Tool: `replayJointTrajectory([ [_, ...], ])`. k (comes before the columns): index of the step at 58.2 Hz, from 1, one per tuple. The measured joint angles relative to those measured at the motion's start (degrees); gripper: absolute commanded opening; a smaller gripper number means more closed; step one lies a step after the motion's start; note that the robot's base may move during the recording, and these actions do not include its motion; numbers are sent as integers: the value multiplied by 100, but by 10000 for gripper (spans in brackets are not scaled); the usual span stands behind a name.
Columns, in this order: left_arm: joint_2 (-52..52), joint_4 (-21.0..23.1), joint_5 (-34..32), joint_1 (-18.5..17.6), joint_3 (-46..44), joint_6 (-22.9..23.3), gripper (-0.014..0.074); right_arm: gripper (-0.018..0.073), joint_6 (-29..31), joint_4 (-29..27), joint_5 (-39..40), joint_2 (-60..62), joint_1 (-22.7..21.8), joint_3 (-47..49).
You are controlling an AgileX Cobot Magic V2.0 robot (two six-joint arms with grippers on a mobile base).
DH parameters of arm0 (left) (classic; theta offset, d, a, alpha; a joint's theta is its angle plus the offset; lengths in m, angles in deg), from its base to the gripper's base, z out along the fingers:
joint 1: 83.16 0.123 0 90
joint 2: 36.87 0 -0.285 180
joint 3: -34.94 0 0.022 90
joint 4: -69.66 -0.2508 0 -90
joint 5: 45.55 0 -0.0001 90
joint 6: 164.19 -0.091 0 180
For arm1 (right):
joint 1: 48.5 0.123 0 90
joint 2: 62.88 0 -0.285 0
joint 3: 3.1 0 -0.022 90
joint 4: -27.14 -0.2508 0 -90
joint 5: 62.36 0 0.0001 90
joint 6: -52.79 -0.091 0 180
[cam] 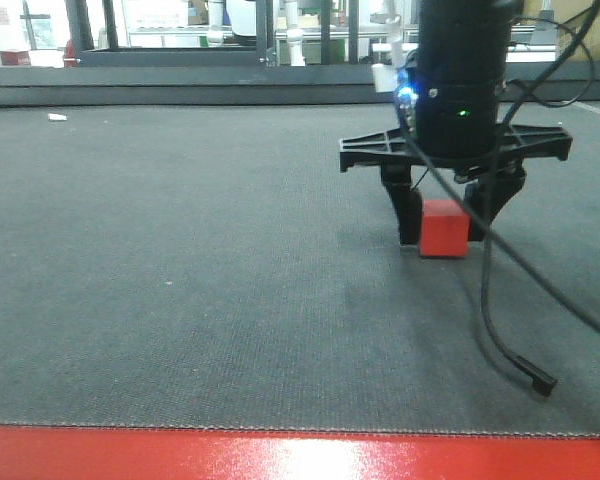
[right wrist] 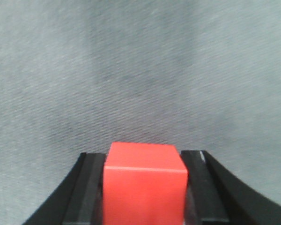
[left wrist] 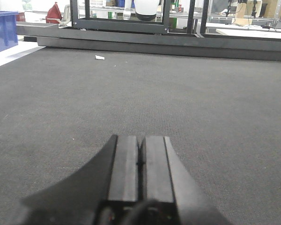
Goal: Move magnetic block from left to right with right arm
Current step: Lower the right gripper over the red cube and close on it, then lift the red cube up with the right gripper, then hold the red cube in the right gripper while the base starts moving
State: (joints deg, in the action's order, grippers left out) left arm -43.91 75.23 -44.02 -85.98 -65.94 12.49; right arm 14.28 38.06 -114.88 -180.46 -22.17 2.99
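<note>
Pinching matte red magnetic block [right wrist: 144,183], right tool [cam: 445,231].

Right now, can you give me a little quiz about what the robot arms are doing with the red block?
1. True or false: the left gripper has its fingers pressed together.
2. What sits between the fingers of the right gripper? A) a banana B) the magnetic block C) a spoon
3. Fill in: the strip along the near edge of the grey mat is ____.
Key: 1 true; 2 B; 3 red.
</note>
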Motion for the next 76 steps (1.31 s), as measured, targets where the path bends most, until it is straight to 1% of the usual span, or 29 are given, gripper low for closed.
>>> replayJointTrajectory([
  [6,0,0,0,0,0,0,-126,110,294,-88,26,280,-83,-50],
  [13,0,0,0,0,0,0,-126,110,800,-169,233,861,-184,-354],
  [20,0,0,0,0,0,0,-126,110,1316,-325,602,1668,-307,-1057],
  [27,0,0,0,0,0,0,-126,110,1740,-360,905,2605,-401,-1876],
  [39,0,0,0,0,0,0,-126,110,2345,-378,1042,4369,-423,-3068],
  [46,0,0,0,0,0,0,-126,110,2528,-388,1041,5471,-423,-3644],
  [60,0,0,0,0,0,0,-126,110,2693,-388,1041,7462,-423,-4578],
  [67,0,0,0,0,0,0,-126,110,2706,-388,1019,8356,-423,-4908],
  [76,0,0,0,0,0,0,-126,110,2715,-388,973,9258,-423,-5071],
])
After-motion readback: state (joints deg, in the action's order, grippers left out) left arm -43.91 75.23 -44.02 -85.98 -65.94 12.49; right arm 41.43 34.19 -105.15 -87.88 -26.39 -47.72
